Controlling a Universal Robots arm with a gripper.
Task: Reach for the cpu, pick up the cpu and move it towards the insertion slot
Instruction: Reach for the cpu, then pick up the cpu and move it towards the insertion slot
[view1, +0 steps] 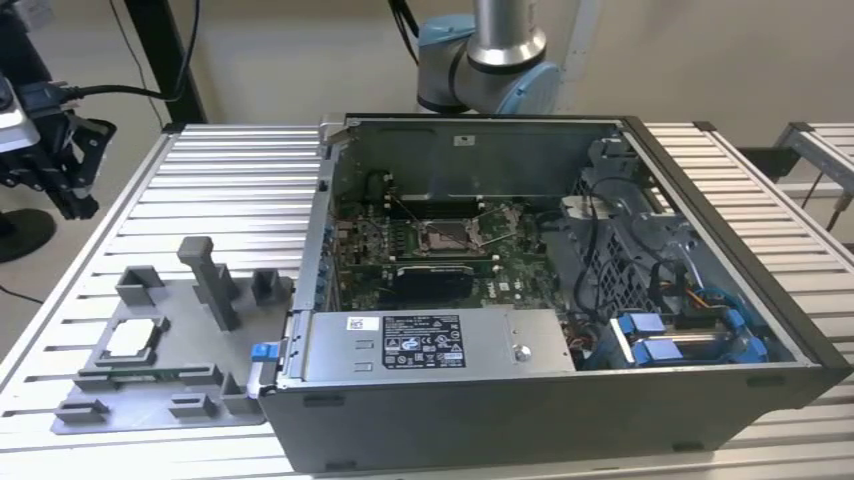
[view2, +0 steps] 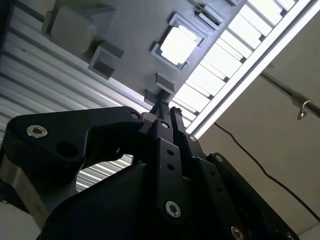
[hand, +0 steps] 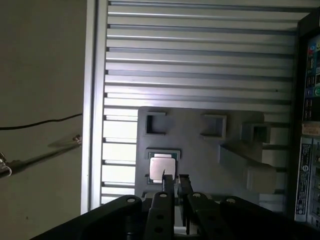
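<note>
Well apart from the insertion slot (view1: 447, 237) inside the computer case (view1: 534, 410), the cpu (view1: 134, 338) lies flat in the grey fixture plate (view1: 174, 405) at the exterior view's lower left. In the first wrist view the gripper (hand: 175, 178) has its fingers nearly closed on nothing, tips well away from the cpu and not touching it.

My arm (view1: 505, 40) is a silver tube with pale-blue joint caps, and my end effector (view2: 166, 107) is matt black, its linkages studded with small silver screws.
</note>
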